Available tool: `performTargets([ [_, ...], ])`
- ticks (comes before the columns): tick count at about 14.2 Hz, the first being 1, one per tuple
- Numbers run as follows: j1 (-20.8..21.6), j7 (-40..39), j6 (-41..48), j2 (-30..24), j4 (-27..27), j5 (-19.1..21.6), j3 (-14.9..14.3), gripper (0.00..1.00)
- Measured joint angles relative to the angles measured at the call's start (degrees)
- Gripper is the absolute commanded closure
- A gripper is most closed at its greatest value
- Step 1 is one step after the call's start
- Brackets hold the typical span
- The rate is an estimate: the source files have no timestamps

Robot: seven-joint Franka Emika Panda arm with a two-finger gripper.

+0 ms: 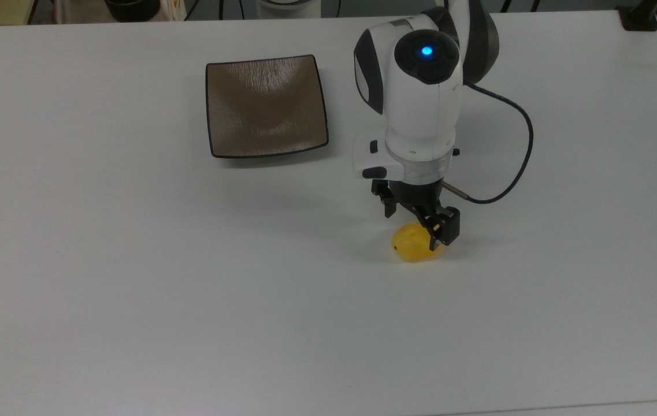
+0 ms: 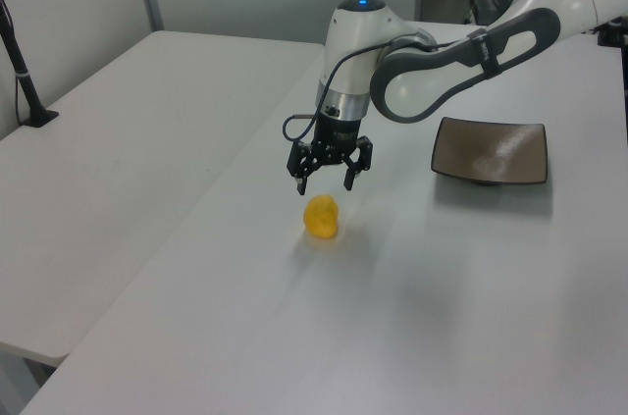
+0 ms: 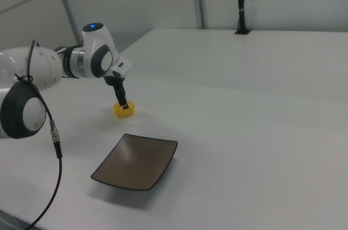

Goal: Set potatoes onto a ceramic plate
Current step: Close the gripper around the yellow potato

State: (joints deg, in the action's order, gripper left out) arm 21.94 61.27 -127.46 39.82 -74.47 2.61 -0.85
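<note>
Glossy oval potato (image 2: pixel 322 216) (yellow) under wide-spread pincer (image 2: pixel 328 177); square streaked plate (image 1: pixel 266 106) apart.

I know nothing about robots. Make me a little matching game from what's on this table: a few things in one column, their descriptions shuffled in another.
Things:
1. potato
2. ceramic plate
3. gripper
4. table

Descriptions:
A. brown-grey, square, nothing on it
B. white, carries everything else
C. black, fingers spread, just above the yellow lump
D. bright yellow, lying on the table

Pairs: 1-D, 2-A, 3-C, 4-B
</note>
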Motion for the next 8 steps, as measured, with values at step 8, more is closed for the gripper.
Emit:
performTargets([
  [8,1.2,0.0,-0.7,3.1,0.0,-1.5,0.0,0.13],
])
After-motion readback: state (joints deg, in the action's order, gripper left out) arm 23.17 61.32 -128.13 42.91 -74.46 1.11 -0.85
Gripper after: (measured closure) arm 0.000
